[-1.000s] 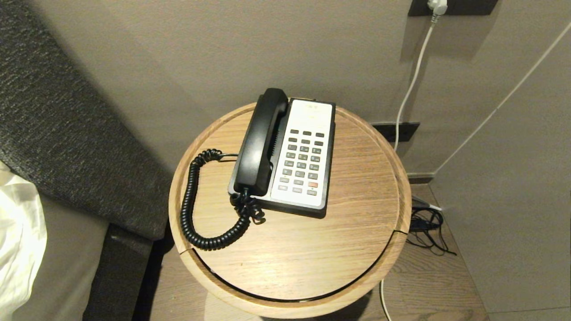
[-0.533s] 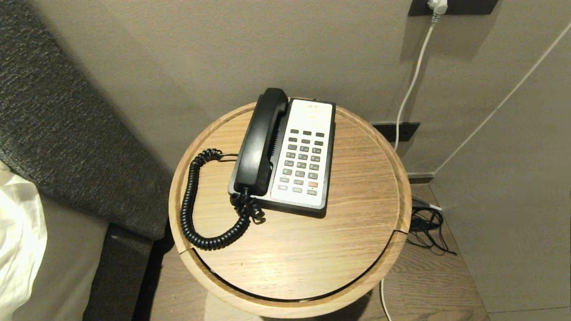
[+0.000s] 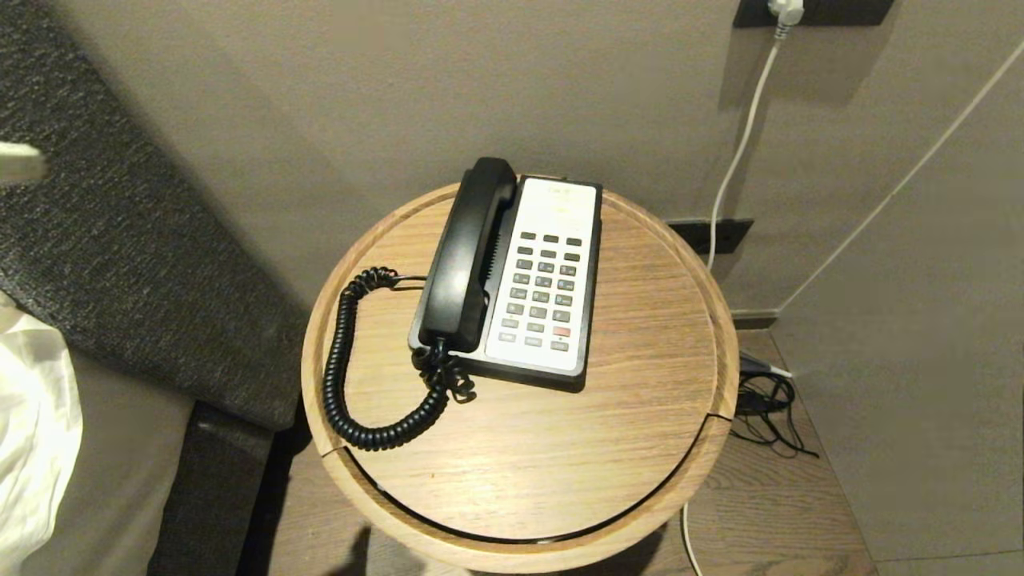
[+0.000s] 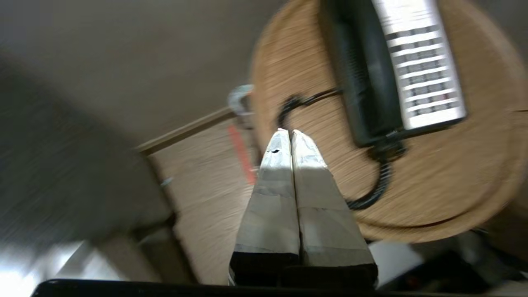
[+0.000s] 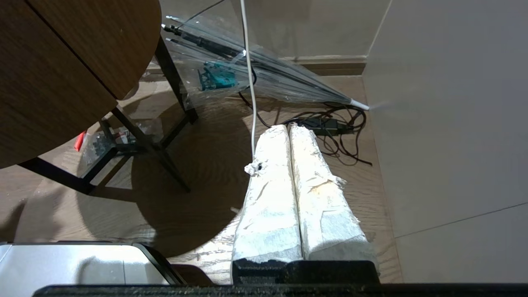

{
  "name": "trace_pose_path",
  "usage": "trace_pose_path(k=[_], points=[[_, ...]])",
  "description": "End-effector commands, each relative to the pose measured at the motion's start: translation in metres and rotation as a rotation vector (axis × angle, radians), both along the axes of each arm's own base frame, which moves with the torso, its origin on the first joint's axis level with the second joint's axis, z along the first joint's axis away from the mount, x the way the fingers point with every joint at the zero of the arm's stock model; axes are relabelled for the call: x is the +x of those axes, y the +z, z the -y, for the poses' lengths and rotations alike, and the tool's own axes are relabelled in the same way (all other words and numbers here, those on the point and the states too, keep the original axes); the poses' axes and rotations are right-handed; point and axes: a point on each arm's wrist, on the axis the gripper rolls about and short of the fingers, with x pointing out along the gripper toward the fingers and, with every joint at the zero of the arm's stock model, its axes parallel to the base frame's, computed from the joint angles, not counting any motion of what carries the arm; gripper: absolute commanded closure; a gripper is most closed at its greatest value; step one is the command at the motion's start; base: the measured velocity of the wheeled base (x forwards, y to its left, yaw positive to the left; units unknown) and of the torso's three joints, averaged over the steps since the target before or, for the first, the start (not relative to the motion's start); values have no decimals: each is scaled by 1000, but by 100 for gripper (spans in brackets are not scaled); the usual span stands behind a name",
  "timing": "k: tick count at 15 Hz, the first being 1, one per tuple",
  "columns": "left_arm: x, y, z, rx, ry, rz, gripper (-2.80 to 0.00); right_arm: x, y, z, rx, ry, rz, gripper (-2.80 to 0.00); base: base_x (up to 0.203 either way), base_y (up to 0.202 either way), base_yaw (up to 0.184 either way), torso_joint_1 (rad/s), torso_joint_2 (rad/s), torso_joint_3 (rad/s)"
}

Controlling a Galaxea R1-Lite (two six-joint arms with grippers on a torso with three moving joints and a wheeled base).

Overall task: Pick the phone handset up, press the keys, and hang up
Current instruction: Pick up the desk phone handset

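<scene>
The glossy black phone handset (image 3: 468, 256) lies in its cradle on the left side of the black-and-white phone base (image 3: 552, 280). The base sits on a round wooden table (image 3: 640, 336). A black coiled cord (image 3: 340, 376) loops from the handset's near end over the table's left part. My left gripper (image 4: 291, 132) is shut and empty. It hangs in the air off the table's left edge, short of the cord (image 4: 371, 194) and handset (image 4: 363, 82). Its pale fingers (image 3: 20, 162) poke in at the far left of the head view. My right gripper (image 5: 288, 127) is shut and empty, parked low over the floor.
A wall stands close behind the table. A grey upholstered bed end (image 3: 120, 240) and white bedding (image 3: 32, 432) lie to the left. A white cable (image 3: 740, 152) hangs from a wall socket, with tangled cables (image 3: 768, 408) on the floor to the right. A clear umbrella (image 5: 264, 74) lies on the floor.
The left gripper's pale tip has come into the head view at the far left edge. The phone, handset and cord have not moved.
</scene>
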Motion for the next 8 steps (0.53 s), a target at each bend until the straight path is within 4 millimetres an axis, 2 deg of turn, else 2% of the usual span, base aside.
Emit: trace_pose_path(k=[1, 3, 5, 8], points=[[61, 4, 33, -46, -118, -126, 0, 0, 0, 0, 0, 1, 1, 0, 0, 0, 0, 0, 0, 0], [76, 13, 56, -151, -113, -184, 0, 0, 0, 0, -1, 1, 1, 0, 0, 0, 0, 0, 0, 0], [81, 6, 78, -130, -110, -236, 0, 0, 0, 0, 0, 1, 1, 0, 0, 0, 0, 0, 0, 0], [100, -10, 103, -76, -20, -285, 0, 0, 0, 0, 0, 1, 1, 0, 0, 0, 0, 0, 0, 0]])
